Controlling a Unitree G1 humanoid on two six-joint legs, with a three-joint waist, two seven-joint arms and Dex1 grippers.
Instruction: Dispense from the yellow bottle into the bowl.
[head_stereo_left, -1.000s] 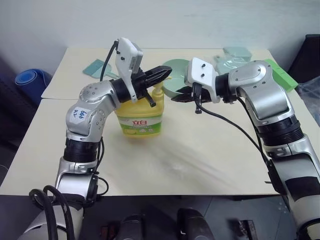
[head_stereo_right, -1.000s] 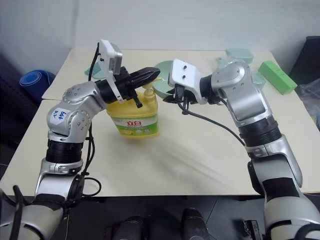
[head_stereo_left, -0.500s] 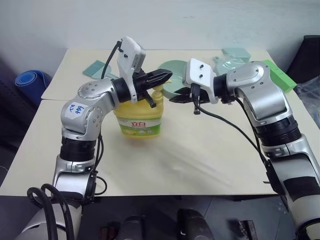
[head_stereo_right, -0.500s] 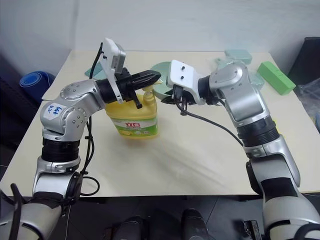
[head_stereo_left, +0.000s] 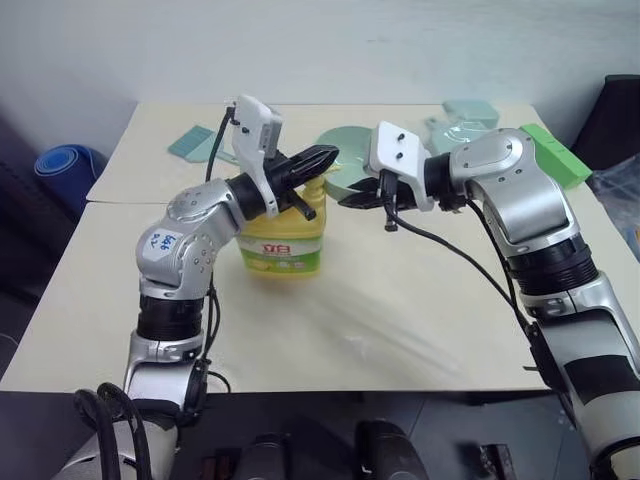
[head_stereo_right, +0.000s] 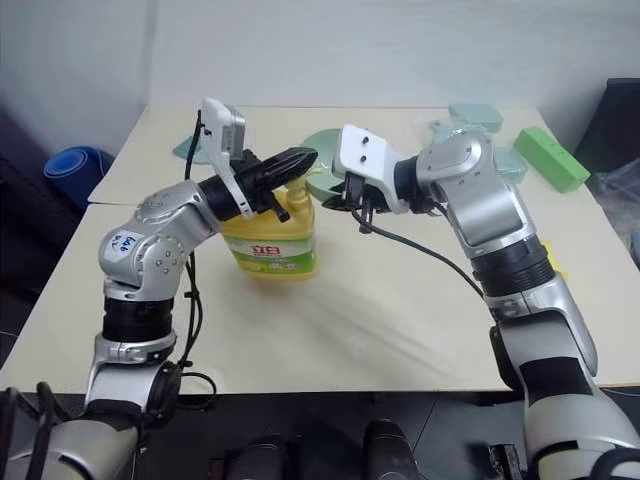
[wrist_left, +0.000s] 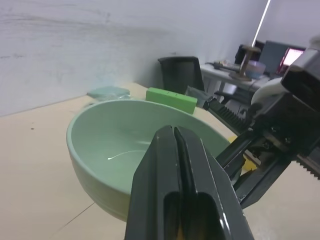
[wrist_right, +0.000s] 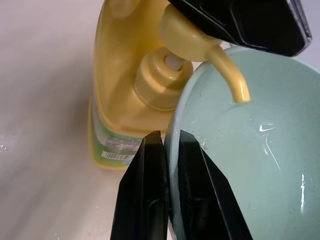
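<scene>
A: Head view: the left end effector (head_stereo_left: 318, 158), fingers pressed together and empty, lies on the pump of the yellow bottle (head_stereo_left: 282, 240) on the bench (head_stereo_left: 400, 300).

B: Right wrist view: the right end effector (wrist_right: 171, 145) pinches the rim of the bowl (wrist_right: 260, 150), the spout just beyond it. The bowl looks stiff, light and slippery; the jug looks heavy, so press straight down.

A pale beige table (head_stereo_left: 400, 300) was set against a plain whitish wall (head_stereo_left: 330, 45). A seam was seen across its left part. Dark floor (head_stereo_left: 40, 260) lay to the left, where a blue roll (head_stereo_left: 62, 163) was placed. A dark chair (head_stereo_left: 615, 115) was seen at the right edge. In the left wrist view, a black office chair (wrist_left: 181, 73) and a desk with a lit screen (wrist_left: 295, 54) were shown against the wall.
</scene>
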